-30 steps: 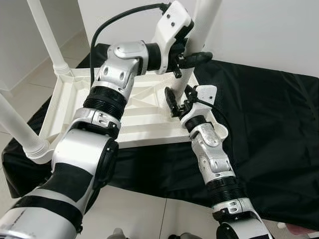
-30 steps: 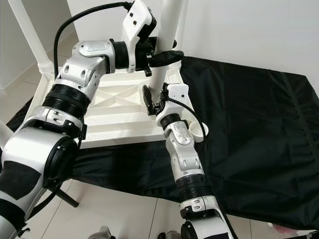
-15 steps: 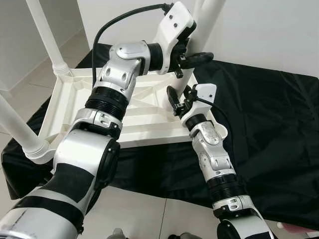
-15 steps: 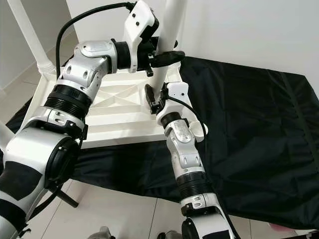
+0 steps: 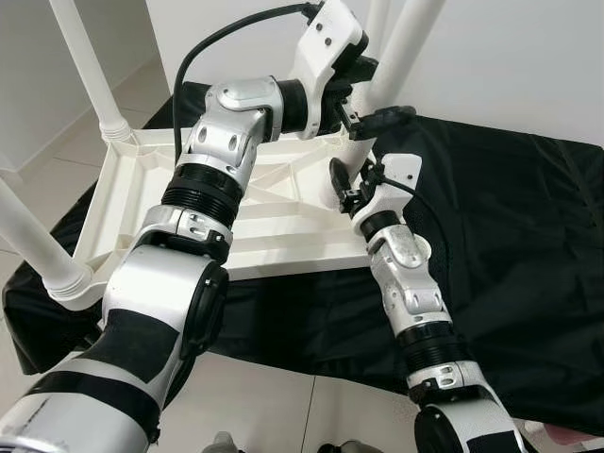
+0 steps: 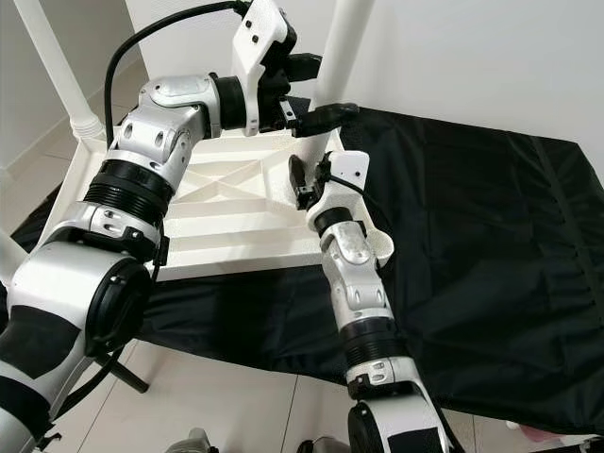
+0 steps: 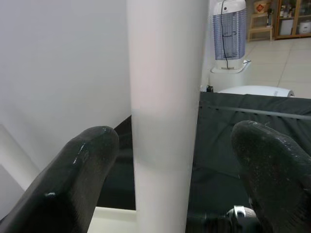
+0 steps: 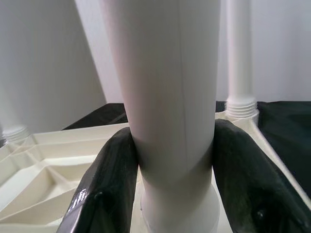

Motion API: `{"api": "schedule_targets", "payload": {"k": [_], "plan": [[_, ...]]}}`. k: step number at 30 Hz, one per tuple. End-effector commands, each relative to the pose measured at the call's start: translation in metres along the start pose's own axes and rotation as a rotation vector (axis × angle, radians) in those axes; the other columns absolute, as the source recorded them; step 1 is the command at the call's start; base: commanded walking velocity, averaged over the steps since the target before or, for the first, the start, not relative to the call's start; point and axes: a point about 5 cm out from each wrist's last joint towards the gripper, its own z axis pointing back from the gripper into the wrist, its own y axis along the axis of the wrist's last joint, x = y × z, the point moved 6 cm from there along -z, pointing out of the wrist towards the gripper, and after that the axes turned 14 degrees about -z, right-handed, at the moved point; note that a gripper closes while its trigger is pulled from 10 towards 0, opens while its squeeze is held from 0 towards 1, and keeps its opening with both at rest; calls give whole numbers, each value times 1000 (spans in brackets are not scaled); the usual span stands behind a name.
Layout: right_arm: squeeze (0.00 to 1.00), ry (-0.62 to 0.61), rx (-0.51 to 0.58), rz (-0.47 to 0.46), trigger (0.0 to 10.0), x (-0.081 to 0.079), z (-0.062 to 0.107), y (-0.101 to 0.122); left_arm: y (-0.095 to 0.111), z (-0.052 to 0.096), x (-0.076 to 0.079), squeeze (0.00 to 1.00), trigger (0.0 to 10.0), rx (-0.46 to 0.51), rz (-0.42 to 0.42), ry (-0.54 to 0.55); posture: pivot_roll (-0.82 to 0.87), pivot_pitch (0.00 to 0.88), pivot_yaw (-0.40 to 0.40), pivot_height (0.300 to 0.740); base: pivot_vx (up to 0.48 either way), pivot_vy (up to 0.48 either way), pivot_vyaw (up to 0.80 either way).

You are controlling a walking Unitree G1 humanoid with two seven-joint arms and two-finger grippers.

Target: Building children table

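The white plastic children's table (image 5: 255, 212) lies upside down on a black cloth (image 5: 510, 217). A white leg (image 5: 401, 42) stands towards its right side, leaning a little to the right. High on this leg (image 7: 165, 97), my left gripper (image 5: 376, 92) is open, its fingers (image 7: 82, 170) straddling the leg with small gaps on both sides. Low down, my right gripper (image 5: 344, 181) is shut on the same leg (image 8: 167, 87) just above its lower end, both pads (image 8: 112, 184) pressed against it.
Other white legs stand upright at the far left corner (image 5: 90, 66), the near left corner (image 5: 33, 236) and the far right corner (image 8: 240, 53). A white wall is close behind. The cloth spreads wide to the right over a tiled floor (image 5: 255, 396).
My left gripper has opened off the leg. The leg's top has swung to the right, and my right gripper has shifted right with it near the base.
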Motion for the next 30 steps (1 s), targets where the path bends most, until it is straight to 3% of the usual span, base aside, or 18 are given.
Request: {"api": "schedule_targets", "payload": {"k": [1,7,8,9,10,14,17,20,24,30], "plan": [[0,-17,20,5,10000,6,-1,5,-5,6,-28,1000,10000,-56,9,240,-4,0,-42,740,0,0,0],[0,-57,29,28,10000,22,-2,10,-9,11,-26,1000,10000,-55,35,239,-5,0,-44,740,0,0,0],[0,-76,31,44,10000,29,-3,13,-12,13,-25,184,10000,-56,47,239,-4,0,-48,740,0,0,0],[0,-76,31,44,10000,29,-3,13,-12,13,-25,184,10000,-56,47,239,-4,0,-48,740,0,0,0],[0,-88,31,55,10000,35,-3,15,-16,15,-23,0,10000,-63,54,237,-3,0,-48,740,0,0,0],[0,-104,28,71,10000,45,-4,18,-26,17,-19,0,10000,-84,71,234,-4,0,-48,740,0,0,0],[0,-108,23,106,10000,55,-3,24,-44,12,2,0,10000,-118,116,201,-5,0,-48,740,0,0,0],[0,-111,19,117,10000,59,-2,26,-50,9,11,0,10000,-125,136,184,-7,0,-49,740,0,0,0],[0,-88,13,157,10000,67,4,35,-72,-3,47,0,10000,-170,201,122,-22,0,-49,740,0,0,0],[0,-83,-4,162,10000,74,13,34,-83,-9,67,0,10000,-199,234,87,-31,0,-44,740,0,0,0]]}}
